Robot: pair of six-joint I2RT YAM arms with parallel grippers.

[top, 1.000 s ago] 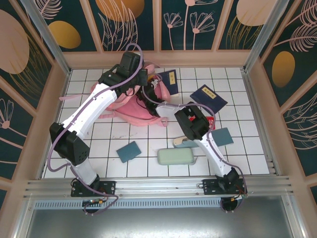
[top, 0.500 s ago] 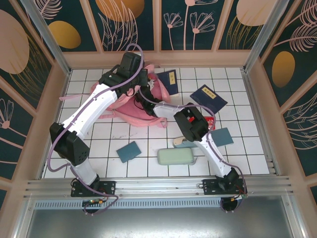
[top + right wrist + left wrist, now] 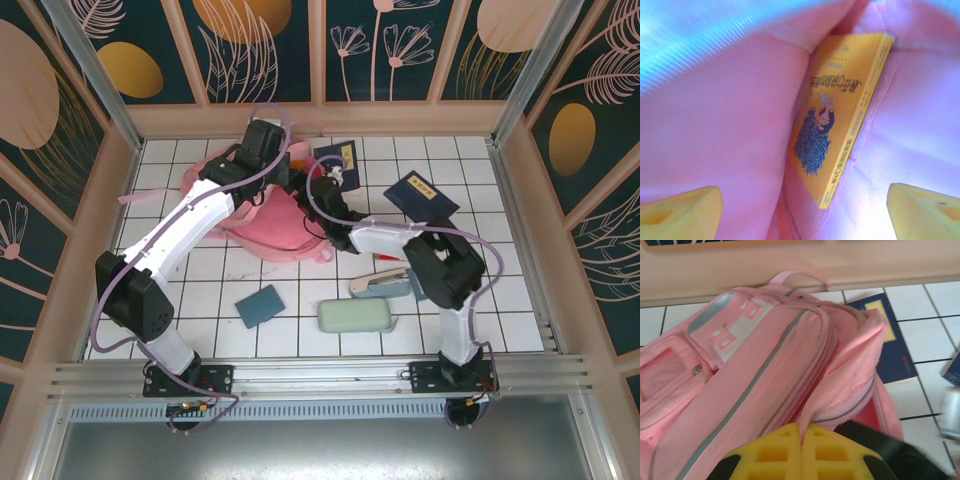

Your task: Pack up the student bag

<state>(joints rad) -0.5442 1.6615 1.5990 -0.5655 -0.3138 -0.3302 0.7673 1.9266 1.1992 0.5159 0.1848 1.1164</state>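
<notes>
- The backpack (image 3: 262,222) lies slumped on the white-tiled surface (image 3: 230,268). Its front pockets and white patches face up, and its main opening is turned toward the right arm.
- Your left end effector (image 3: 801,432) sits at the backpack's open edge. Its yellow fingers are pressed together and pinch a fold of the pink zipper flap.
- From the left wrist, you can see the pinched flap standing away from the backpack's body. This leaves a gap along the zipper with a darker red inside.
- Your right end effector (image 3: 800,212) is inside the backpack, with pink lining on every side. Its yellow fingers (image 3: 680,210) are spread wide and grip nothing.
- A yellow book (image 3: 840,115) stands on its edge inside the backpack, deeper in than the right fingers. It leans against the lining and touches neither finger.
- A dark blue book (image 3: 338,160) with a yellow label lies flat just beside the backpack's opening, on the far side. From the left wrist, pink fabric covers part of it.
- A second dark blue book (image 3: 420,197) lies well apart from the backpack, out past its opening to the right.
- A teal notebook (image 3: 260,305) lies on the near side of the backpack, apart from it.
- A pale green pencil case (image 3: 355,317) lies on the backpack's near right side, well apart from it.
</notes>
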